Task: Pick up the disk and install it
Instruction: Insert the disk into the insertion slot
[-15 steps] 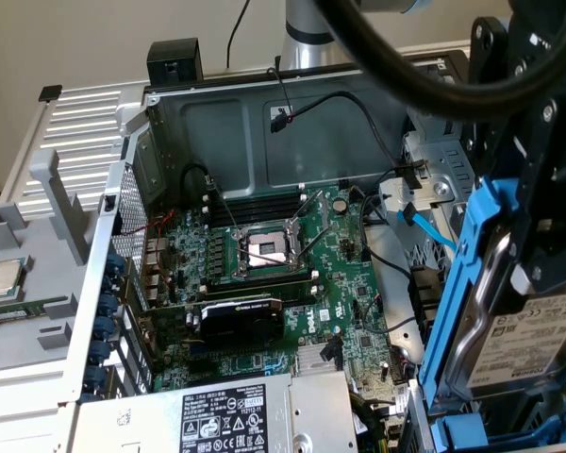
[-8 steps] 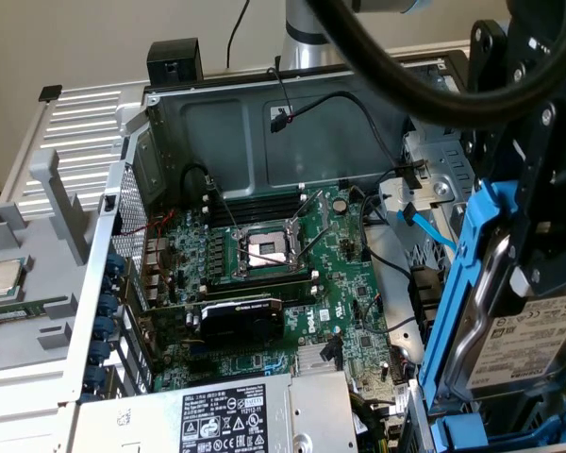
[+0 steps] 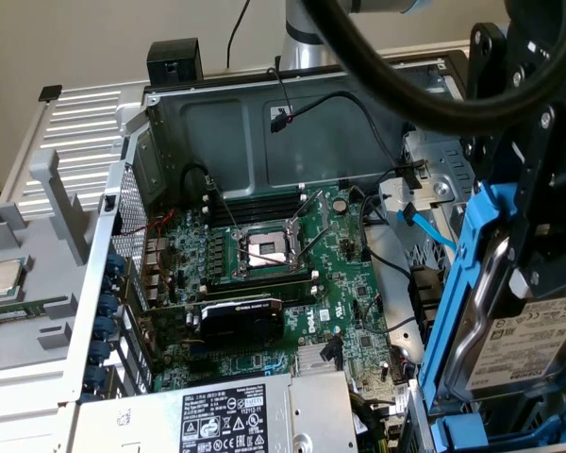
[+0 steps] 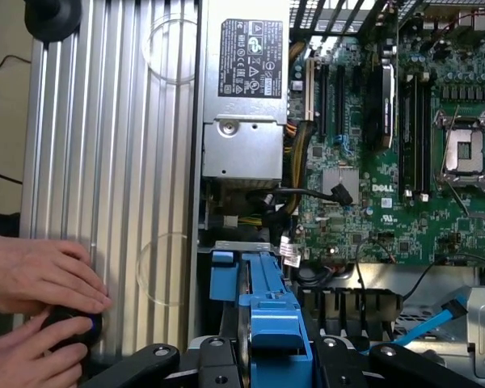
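Tool (image 3: 533, 274) is clenched on the disk (image 3: 533, 354), which I see on edge at the exterior view's right. Going from that view's left: grey panel (image 3: 38, 311), open case (image 3: 217, 123), motherboard (image 3: 292, 283). My wrist view adds a person's hands (image 4: 36, 275) on a ribbed panel (image 4: 121, 162). The disk is silver with a white label and a blue frame (image 3: 467, 274).

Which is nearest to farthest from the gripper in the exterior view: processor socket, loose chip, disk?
1. disk, held in the gripper, exterior view's right.
2. processor socket, centre of the view.
3. loose chip, exterior view's far left.
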{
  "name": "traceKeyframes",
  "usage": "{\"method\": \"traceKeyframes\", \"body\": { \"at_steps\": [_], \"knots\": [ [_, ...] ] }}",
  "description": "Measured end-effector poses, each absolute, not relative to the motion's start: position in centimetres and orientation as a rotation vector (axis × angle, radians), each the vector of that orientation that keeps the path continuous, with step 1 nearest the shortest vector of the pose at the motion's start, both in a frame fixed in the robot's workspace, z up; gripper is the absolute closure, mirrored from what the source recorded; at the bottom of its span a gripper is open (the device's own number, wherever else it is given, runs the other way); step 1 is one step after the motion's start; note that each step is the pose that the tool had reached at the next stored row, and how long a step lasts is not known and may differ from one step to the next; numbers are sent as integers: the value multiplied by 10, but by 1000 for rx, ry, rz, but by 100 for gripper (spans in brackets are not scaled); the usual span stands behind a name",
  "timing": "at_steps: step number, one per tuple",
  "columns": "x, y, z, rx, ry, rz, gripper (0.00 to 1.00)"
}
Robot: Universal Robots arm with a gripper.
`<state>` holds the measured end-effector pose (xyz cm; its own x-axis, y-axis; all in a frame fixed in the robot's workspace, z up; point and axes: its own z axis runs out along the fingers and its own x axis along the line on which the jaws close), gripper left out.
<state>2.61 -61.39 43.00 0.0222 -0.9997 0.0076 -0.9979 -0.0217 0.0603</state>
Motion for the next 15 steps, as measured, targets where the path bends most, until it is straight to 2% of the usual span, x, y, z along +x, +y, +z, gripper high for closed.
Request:
{"method": "traceKeyframes", "body": {
  "at_steps": [15],
  "knots": [
    [27, -614, 428, 2212, -2164, -59, 63]
  ]
}}
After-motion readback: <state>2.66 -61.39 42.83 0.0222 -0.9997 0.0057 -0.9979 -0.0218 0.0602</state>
